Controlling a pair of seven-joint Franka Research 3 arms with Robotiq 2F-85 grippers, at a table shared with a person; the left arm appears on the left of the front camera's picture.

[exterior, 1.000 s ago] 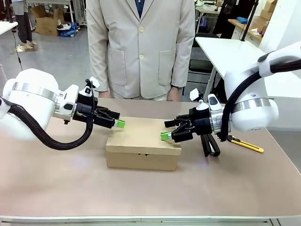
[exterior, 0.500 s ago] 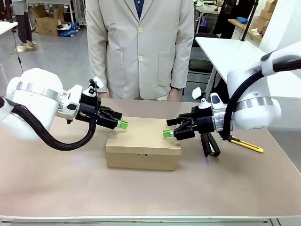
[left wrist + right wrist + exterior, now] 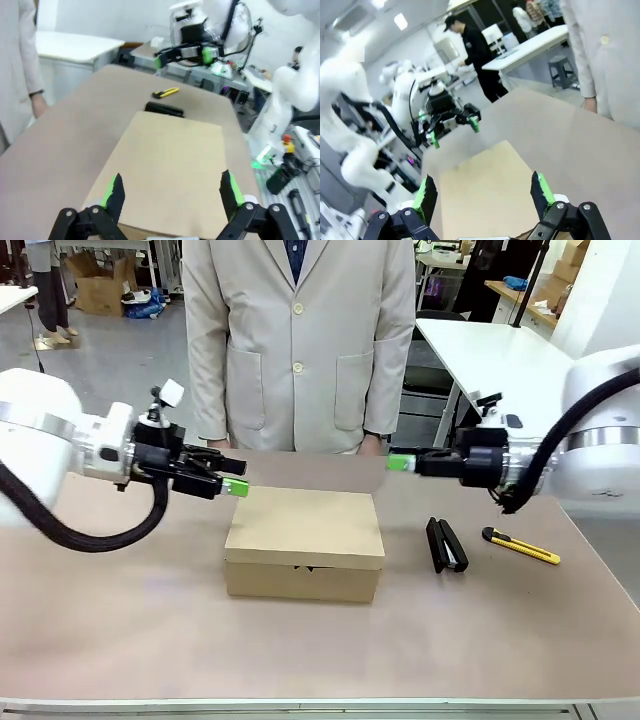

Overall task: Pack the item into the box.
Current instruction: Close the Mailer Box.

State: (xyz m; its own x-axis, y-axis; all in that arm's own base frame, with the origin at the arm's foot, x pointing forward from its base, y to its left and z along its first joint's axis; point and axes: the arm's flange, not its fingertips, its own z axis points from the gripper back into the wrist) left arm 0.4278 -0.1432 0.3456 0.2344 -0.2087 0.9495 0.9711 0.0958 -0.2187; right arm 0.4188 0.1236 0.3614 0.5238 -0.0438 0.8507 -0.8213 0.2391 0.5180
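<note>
I am seeing both hands, left hand (image 3: 236,487) and right hand (image 3: 398,463), pulling back wide open and empty from the shut brown cardboard box (image 3: 304,543) toward nine and three o'clock; packing looks finished.

1. A wide table (image 3: 150,640) with a plain light-brown top runs across the front view, its far edge just in front of a standing person.
2. A closed brown cardboard box (image 3: 305,540) sits flat on the table near the middle, its long sides parallel to the near edge.
3. A black stapler (image 3: 446,544) lies on the table to the right of the box, apart from it.
4. A yellow utility knife (image 3: 520,546) lies further right, near the stapler, angled towards the table's right edge.
</note>
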